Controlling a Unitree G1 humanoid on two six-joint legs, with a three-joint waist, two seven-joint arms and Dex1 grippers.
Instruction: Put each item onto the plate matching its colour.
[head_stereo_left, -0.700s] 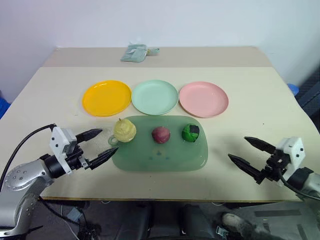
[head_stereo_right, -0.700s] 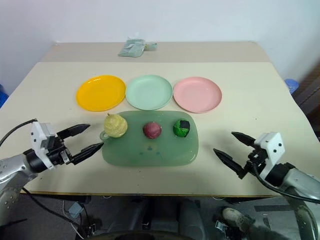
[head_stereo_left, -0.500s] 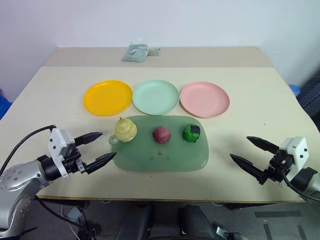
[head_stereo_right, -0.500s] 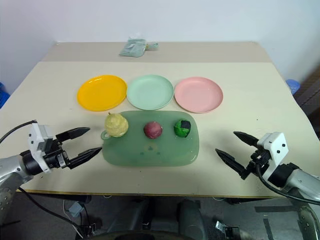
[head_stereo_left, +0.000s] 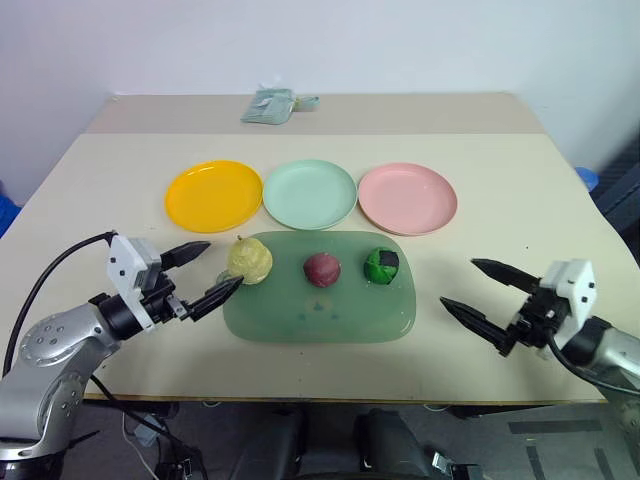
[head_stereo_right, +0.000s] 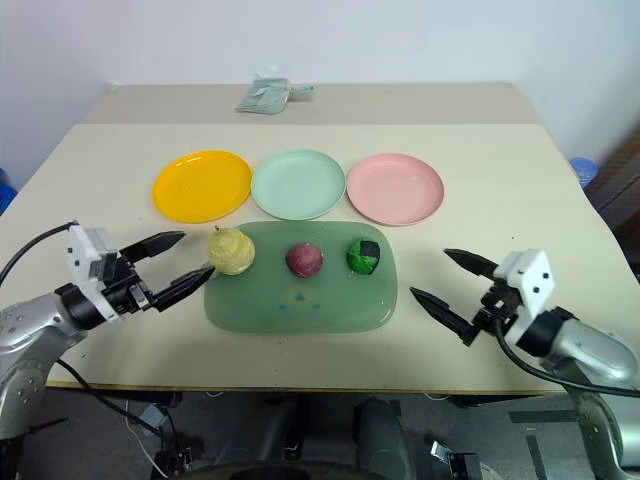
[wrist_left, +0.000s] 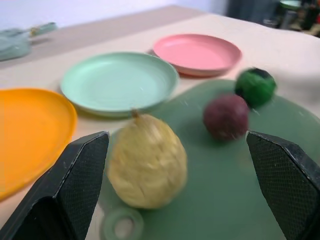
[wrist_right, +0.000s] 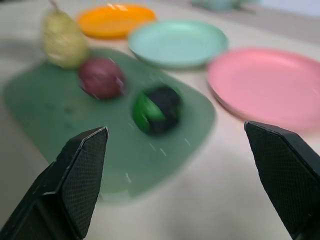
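All three items sit in a row on the translucent green tray (head_stereo_left: 320, 315) at the near middle of the table (head_stereo_left: 520, 200): the pale yellow pear (head_stereo_left: 249, 260) at the robot's left end, the maroon ball (head_stereo_left: 321, 268) in the middle, the green ball (head_stereo_left: 381, 265) with its black patch at the right. Beyond the tray lie the orange-yellow plate (head_stereo_left: 214, 196), the mint green plate (head_stereo_left: 310, 194) and the pink plate (head_stereo_left: 407, 198), all empty, so no item is sorted yet.

The left end effector (head_stereo_left: 201, 273) is spread wide and holds nothing; it hovers just beside the pear, its fingers roughly level and aimed toward it. The right end effector (head_stereo_left: 482, 292) is likewise wide open and empty, well apart from the green ball.

The risks, as I judge them:

- The pear is knobbly and stands near the tray's edge. A finger arriving low or off-centre could push it over or roll it off the tray instead of bracketing it.
- The balls can roll. A nudge from either finger could send one into its neighbour or onto the table.
- The plates touch or nearly touch one another, so a release near a rim could let an item roll onto the wrong colour.
- The pear's stem looks thin in the wrist view, though it is blurred; catching it would tip the fruit.
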